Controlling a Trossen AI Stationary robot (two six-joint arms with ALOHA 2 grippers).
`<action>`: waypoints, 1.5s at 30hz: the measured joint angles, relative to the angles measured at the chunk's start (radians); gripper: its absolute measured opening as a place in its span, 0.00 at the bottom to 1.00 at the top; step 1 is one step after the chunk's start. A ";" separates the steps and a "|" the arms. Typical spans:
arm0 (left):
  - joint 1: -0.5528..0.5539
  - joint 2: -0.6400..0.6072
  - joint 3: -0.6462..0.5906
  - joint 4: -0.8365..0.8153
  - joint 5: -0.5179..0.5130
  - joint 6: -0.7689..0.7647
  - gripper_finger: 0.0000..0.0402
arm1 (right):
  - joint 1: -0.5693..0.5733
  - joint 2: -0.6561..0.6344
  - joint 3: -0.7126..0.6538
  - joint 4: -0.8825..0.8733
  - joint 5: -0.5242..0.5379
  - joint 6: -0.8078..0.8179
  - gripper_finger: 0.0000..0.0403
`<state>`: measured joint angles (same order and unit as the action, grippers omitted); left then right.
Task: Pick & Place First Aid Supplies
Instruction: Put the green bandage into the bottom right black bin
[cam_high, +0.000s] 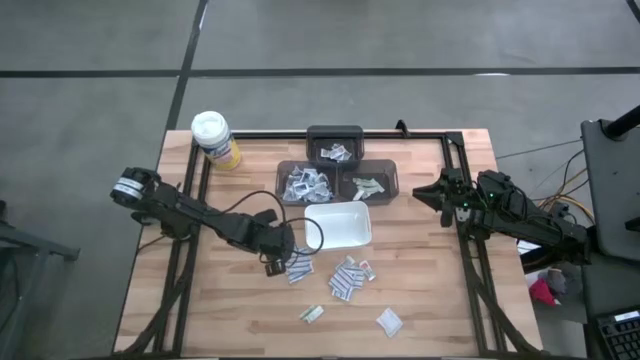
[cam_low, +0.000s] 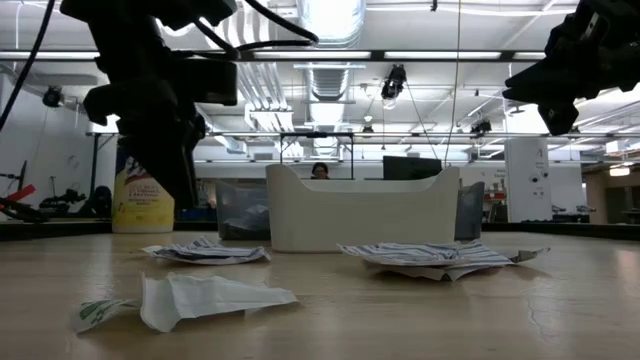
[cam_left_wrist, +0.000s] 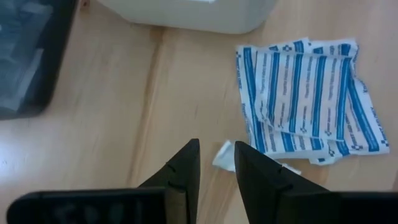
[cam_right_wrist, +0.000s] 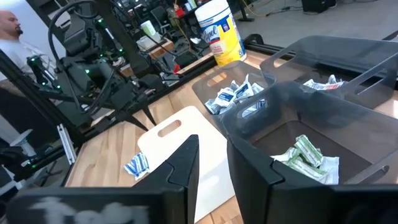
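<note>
Fingers of the left gripper (cam_left_wrist: 216, 163) stand a narrow gap apart with nothing between them, hovering low over the wooden surface (cam_high: 430, 290) just in front of the white tray (cam_high: 338, 225); a small white packet (cam_left_wrist: 224, 155) lies right beyond their tips, and a little stack of blue-striped packets (cam_left_wrist: 308, 90) sits just beside it. To do this pick well, I would judge the left arm should settle on one packet rather than the pile, come down with one finger on either side of a raised edge or corner, and close gently so the flat paper lifts instead of sliding along the wood. More first aid supplies lie loose nearer the front edge: a second striped cluster (cam_high: 349, 277), a greenish packet (cam_high: 312, 314) and a white one (cam_high: 389, 320). Farther back, the white tray looks empty. Behind it stand three dark bins: the left bin (cam_high: 308, 181) holds a heap of white and blue packets, the right bin (cam_high: 368, 183) a few greenish ones, and the rear bin (cam_high: 334, 145) several pale ones. A yellow canister with a white lid (cam_high: 214, 138) stands at the far left corner. Off at the right rail, the right gripper (cam_right_wrist: 212, 163) waits well above the bare wood, its fingers likewise slightly parted and carrying nothing.
</note>
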<state>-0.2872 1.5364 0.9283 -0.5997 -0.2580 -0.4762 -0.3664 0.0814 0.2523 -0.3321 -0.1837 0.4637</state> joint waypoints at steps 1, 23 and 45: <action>0.000 0.000 0.000 0.004 0.000 0.006 0.23 | 0.000 0.000 0.000 0.000 0.000 0.000 0.20; 0.002 0.002 -0.086 0.092 0.062 0.006 0.23 | 0.000 0.000 0.000 0.000 0.000 -0.003 0.21; 0.003 0.114 -0.096 0.145 0.042 -0.019 0.23 | 0.000 0.000 0.000 0.000 0.000 -0.003 0.20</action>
<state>-0.2840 1.6501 0.8322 -0.4549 -0.2157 -0.4949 -0.3664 0.0814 0.2523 -0.3321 -0.1833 0.4606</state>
